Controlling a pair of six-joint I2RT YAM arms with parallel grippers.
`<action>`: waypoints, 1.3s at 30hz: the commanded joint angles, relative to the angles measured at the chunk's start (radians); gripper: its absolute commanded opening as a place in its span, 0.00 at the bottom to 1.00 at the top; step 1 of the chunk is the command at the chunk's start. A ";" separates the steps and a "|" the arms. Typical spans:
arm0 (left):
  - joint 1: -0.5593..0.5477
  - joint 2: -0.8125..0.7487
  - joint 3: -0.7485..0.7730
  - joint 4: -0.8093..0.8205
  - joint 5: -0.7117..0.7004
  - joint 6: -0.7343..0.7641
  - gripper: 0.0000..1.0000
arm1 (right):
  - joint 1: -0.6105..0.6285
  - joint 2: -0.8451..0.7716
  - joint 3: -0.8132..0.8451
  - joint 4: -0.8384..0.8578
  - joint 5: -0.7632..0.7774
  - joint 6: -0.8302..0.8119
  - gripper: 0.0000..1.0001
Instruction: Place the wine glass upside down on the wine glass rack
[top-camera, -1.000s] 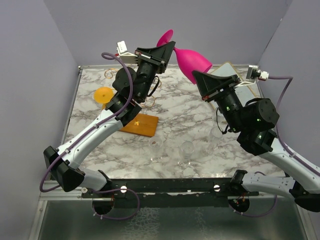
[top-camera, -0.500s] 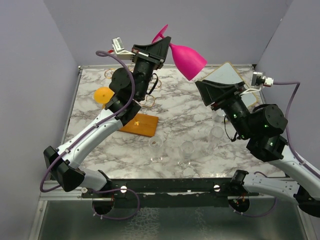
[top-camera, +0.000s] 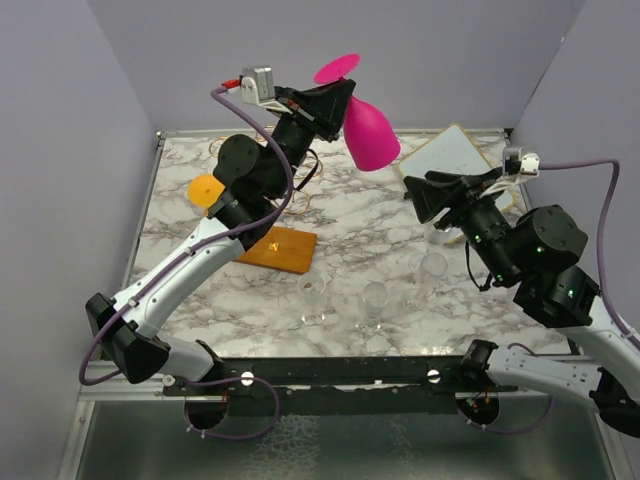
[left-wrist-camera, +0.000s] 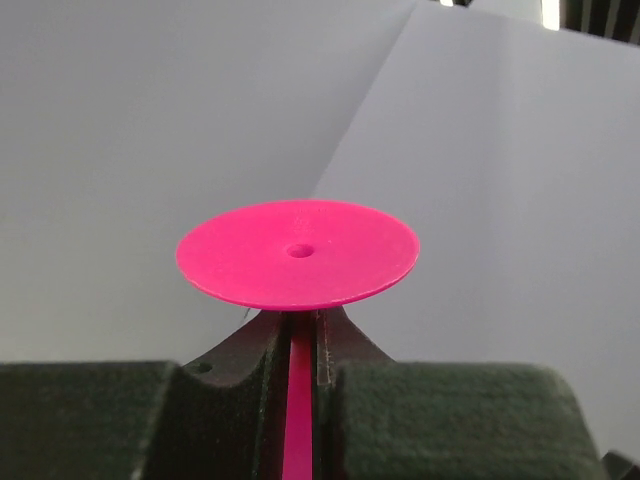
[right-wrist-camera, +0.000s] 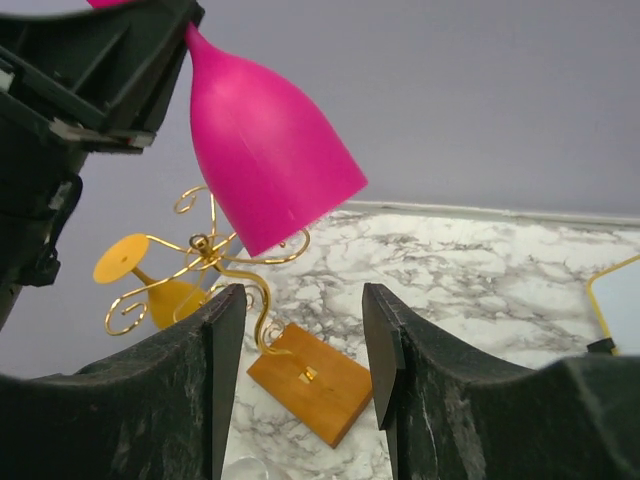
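Your left hand grips the glass by the stem and has swung it bowl-down, tilted, foot up, high above the rack. Your right hand has backed off, fingers apart and empty. The turn looks done, the hanging not yet. From above, the left arm hides most of the rack's arms; which hook is free, you cannot tell.

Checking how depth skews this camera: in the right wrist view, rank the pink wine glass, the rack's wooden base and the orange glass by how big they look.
1. pink wine glass: clearly largest, but nearest the camera.
2-3. wooden base and orange glass: about alike; the glass is partly hidden, so unranked.
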 joint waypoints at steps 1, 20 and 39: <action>-0.001 -0.042 -0.005 0.055 0.208 0.246 0.00 | 0.002 0.052 0.149 -0.059 0.030 -0.086 0.52; -0.001 -0.065 -0.096 0.140 0.309 0.474 0.00 | -0.002 0.630 1.049 -0.602 -0.106 0.273 0.57; -0.001 -0.066 -0.124 0.198 0.298 0.481 0.00 | -0.253 0.701 1.035 -0.507 -0.415 0.434 0.53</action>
